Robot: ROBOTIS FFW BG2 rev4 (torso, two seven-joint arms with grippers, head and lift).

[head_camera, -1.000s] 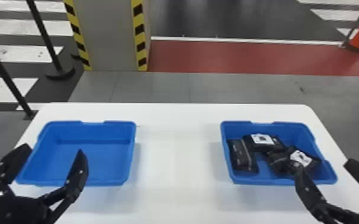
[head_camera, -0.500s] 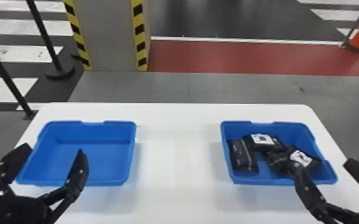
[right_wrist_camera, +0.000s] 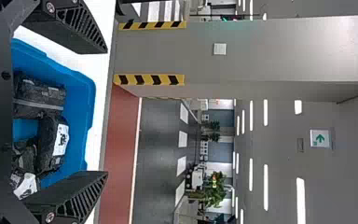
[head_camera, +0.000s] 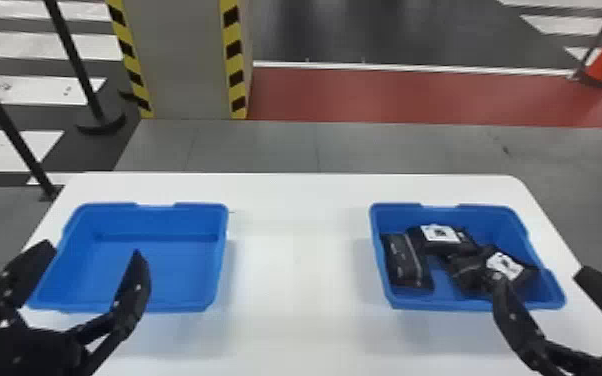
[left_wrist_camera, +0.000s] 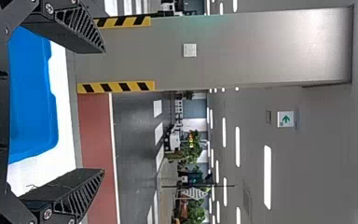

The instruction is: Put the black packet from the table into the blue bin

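So the black packets, at least three of them, are in the blue bin (head_camera: 440,303) on the robot's right. One packet (head_camera: 399,260) lies against the side wall nearer the middle of the desk (head_camera: 295,285), and a labelled packet (head_camera: 442,234) sits right beside it, with more black packaging bunched at the front. Going by that, the placing part looks pretty much done, though there's no way to tell which packet the task means. The second bin (head_camera: 160,305) is over on the robot's left

Both grippers are released: the left gripper (head_camera: 92,247) has its fingers spread near that second bin, and the right gripper (head_camera: 539,274) is spread the same way by the bin with the packets, gripping nothing. If the job really is finished, probably all that's left is backing the right arm off without its inner finger snagging the rim or a packet
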